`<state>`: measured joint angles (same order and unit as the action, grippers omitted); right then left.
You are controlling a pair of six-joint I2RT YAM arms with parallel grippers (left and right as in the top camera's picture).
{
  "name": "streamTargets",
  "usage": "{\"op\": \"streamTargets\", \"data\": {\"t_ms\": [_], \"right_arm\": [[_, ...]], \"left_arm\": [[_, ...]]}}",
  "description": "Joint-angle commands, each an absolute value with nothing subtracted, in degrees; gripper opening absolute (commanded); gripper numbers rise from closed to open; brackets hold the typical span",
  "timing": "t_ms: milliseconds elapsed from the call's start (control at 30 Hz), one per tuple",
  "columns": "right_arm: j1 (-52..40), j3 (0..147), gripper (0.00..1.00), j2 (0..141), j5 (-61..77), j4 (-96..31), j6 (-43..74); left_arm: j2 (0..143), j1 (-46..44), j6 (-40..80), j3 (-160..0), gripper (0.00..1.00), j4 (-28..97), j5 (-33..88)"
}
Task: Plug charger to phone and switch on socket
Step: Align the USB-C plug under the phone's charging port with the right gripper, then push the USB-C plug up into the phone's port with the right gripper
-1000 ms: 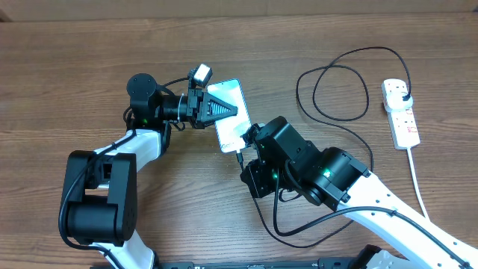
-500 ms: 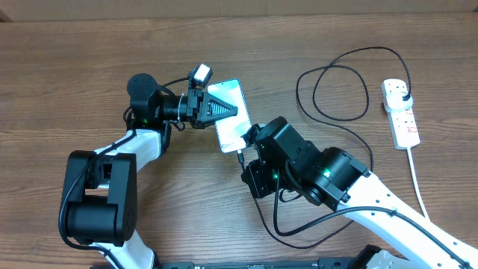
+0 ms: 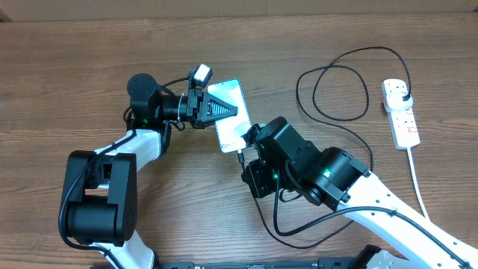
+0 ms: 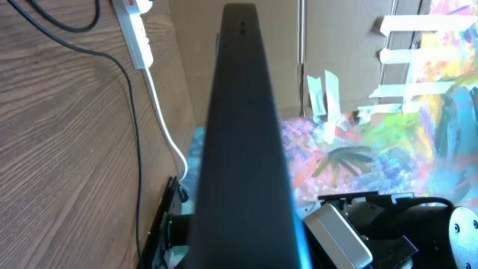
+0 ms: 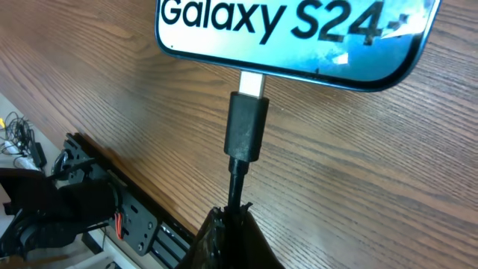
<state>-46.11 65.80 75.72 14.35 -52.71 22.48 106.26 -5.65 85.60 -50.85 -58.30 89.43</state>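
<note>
Below the phone (image 5: 299,41), your right gripper (image 5: 230,224) is pinched shut on the charger (image 5: 246,127) cable, just behind its connector.
The connector's silver tip meets the phone's port with bare metal showing. Your left gripper (image 3: 222,110) is clamped on the phone near the middle of the table (image 3: 75,60). The black cable loops off right to the socket (image 3: 405,125), plugged in at its far end.
</note>
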Motion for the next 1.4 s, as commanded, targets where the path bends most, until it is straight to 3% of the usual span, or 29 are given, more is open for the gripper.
{"op": "streamTargets", "data": {"t_ms": [0,933,1233,1300,1367], "right_arm": [[-46.00,66.02,0.04,75.90,13.34,-52.56,22.52],[-46.00,66.02,0.05,75.90,8.58,-46.89,22.68],[-46.02,66.02,0.36,75.90,8.64,-47.22,22.70],[-46.02,66.02,0.52,75.90,9.10,-47.57,22.70],[-46.02,66.02,0.61,75.90,9.89,-47.92,22.70]], "left_arm": [[106.39,-5.65,87.50,-52.38,0.04,-58.76,90.52],[106.39,-6.22,86.17,-52.38,0.04,-58.78,90.52],[106.39,-6.44,84.31,-52.38,0.04,-58.78,90.52],[106.39,-6.44,83.24,-52.38,0.04,-58.78,90.52],[106.39,-6.44,81.71,-52.38,0.04,-58.78,90.52]]}}
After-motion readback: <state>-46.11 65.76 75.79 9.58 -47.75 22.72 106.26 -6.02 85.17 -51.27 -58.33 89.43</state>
